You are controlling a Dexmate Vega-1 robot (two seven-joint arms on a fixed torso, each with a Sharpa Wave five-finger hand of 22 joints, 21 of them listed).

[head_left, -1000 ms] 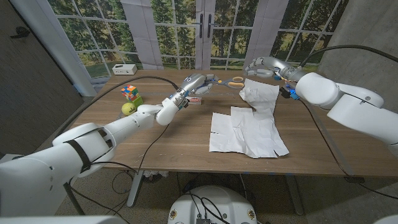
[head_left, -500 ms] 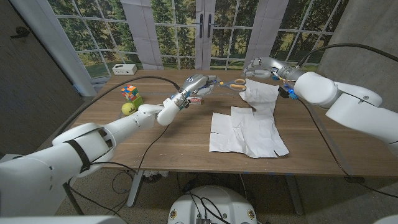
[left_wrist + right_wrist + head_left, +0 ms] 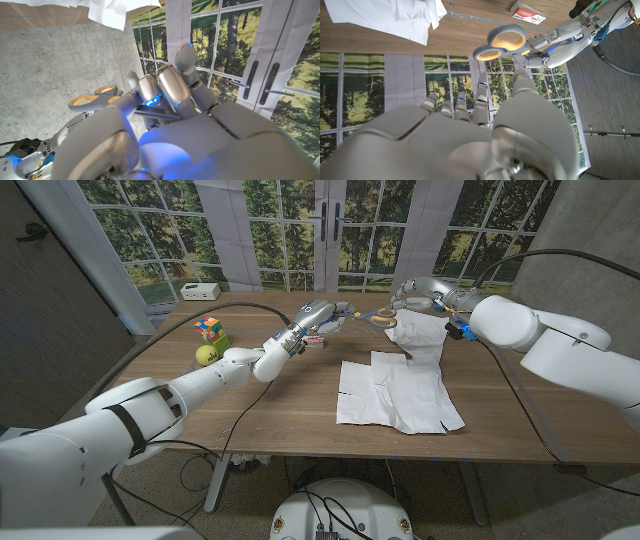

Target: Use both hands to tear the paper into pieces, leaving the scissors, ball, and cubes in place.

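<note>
On the wood-grain worktop (image 3: 300,395) lies crumpled white paper (image 3: 398,385), while the left hand (image 3: 322,314) pinches orange-handled scissors (image 3: 380,313); the right hand is open.

Lab-like test room: wooden table (image 3: 300,395), concrete wall (image 3: 590,240), glass doors (image 3: 330,230), trailing cables (image 3: 200,470).

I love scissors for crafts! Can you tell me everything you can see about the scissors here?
The scissors have pale orange loop handles with grey rims; the blades are hidden. They are up off the far side of the wooden table, beside the white paper, between the two hands. The left hand holds the blade end. The right hand reaches toward the handles, but whether it touches them is unclear.
</note>
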